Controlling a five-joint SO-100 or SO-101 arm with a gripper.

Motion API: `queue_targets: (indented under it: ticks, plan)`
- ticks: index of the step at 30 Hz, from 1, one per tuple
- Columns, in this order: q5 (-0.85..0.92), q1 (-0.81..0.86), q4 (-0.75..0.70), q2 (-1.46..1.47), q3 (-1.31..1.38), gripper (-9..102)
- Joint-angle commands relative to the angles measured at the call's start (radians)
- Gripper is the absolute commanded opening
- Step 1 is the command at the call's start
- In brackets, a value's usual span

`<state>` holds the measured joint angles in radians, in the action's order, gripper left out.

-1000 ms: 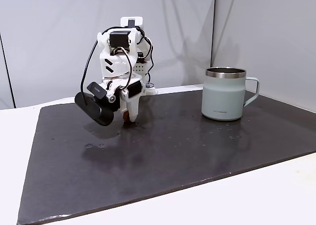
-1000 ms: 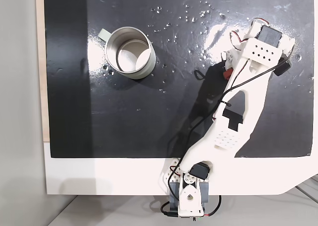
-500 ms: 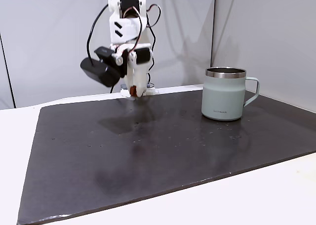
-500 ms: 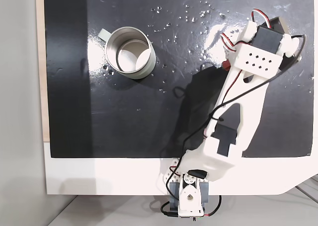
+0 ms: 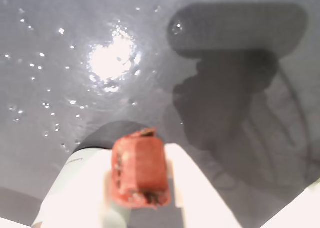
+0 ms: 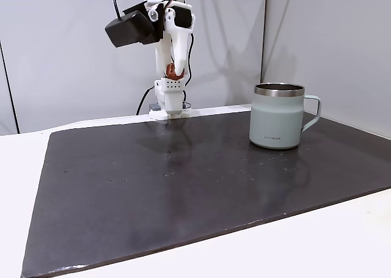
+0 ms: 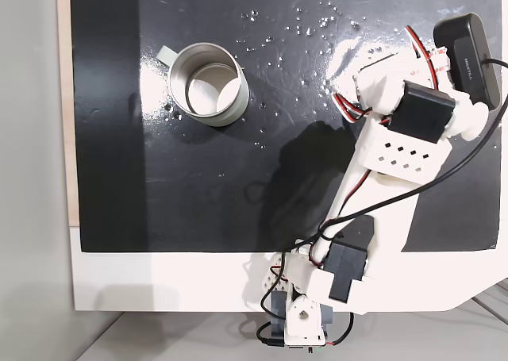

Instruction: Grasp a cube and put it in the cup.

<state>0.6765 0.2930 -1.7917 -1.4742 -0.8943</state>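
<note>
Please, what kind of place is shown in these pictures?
Probably a hobby or lab robot bench, not a kitchen: a small white arm with its gripper shut on a cube, a dark mat on a white table, one cup, plain walls.

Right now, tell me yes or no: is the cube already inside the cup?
No. In a fixed view the cube is held in the gripper, high above the mat and well left of the cup.

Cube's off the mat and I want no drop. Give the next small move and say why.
Probably swing the arm sideways toward the cup, keeping the height. The fingers grip the cube well above the mat, higher than the cup's steel rim, and the cup stands off to the right in that fixed view.
</note>
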Motion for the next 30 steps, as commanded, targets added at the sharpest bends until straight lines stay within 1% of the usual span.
queue_targets:
  ticks: [1,14,19,24,30]
  plan:
    - [-0.043,-0.025,-0.005,-0.041,0.051,6]
    - [-0.322,-0.207,-0.005,0.261,0.561,6]
    - [-0.397,-0.301,0.000,0.374,0.742,6]
    - [-0.440,-0.411,0.009,0.454,0.850,6]
    - [-0.457,-0.543,0.008,0.486,0.856,6]
